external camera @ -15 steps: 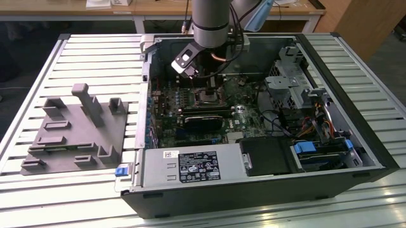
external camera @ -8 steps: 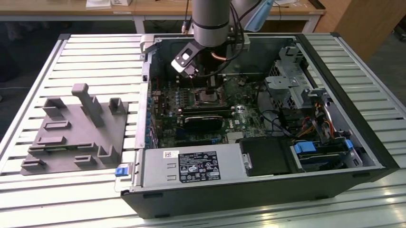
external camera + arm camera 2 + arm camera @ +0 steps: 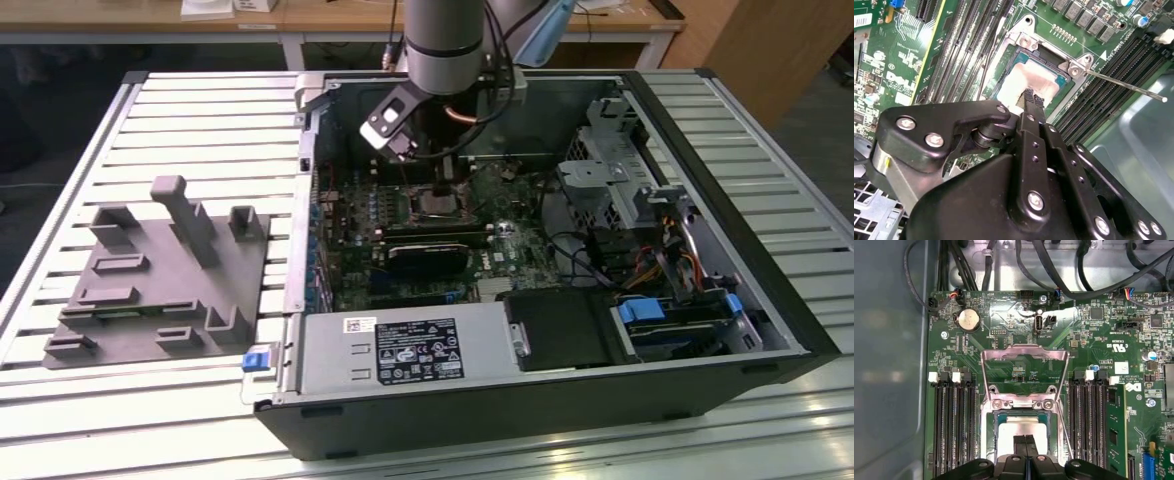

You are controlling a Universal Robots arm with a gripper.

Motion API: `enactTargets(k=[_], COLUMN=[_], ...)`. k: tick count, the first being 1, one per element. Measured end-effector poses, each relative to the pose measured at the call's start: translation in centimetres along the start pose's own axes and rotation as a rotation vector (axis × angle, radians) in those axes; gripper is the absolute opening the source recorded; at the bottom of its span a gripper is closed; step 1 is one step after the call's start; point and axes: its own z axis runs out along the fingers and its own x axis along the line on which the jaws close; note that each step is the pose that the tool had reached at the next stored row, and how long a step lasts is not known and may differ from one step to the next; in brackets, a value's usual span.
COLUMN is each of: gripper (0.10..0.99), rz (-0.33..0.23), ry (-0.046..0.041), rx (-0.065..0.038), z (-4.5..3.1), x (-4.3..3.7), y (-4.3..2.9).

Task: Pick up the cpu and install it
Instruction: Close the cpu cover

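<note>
The cpu (image 3: 1006,427), square with a silvery top, lies flat in the open motherboard socket (image 3: 987,435).

One cpu (image 3: 1021,426), one hand (image 3: 1025,441), one case (image 3: 534,420)

The cpu (image 3: 1021,426) has a silvery top with a whitish smear and a dark teal rim, inside the bright metal socket frame (image 3: 1024,356). The motherboard (image 3: 1004,315) is green, lined with black memory slots (image 3: 949,425). The gripper (image 3: 1026,441) is matt black. In the exterior view the fixture plate (image 3: 147,270) is plain grey, the computer case (image 3: 534,420) is black, and the table (image 3: 80,420) is striped with pale slats.
</note>
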Motion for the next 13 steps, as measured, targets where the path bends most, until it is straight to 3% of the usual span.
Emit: enactTargets(k=[7, 13], gripper=[0.106, 0.106], rz=[0.000, 0.000], ry=[-0.0007, -0.0013], rx=[0.000, 0.000], z=[-0.82, -2.36], x=[0.01, 0.03], y=[0.06, 0.16])
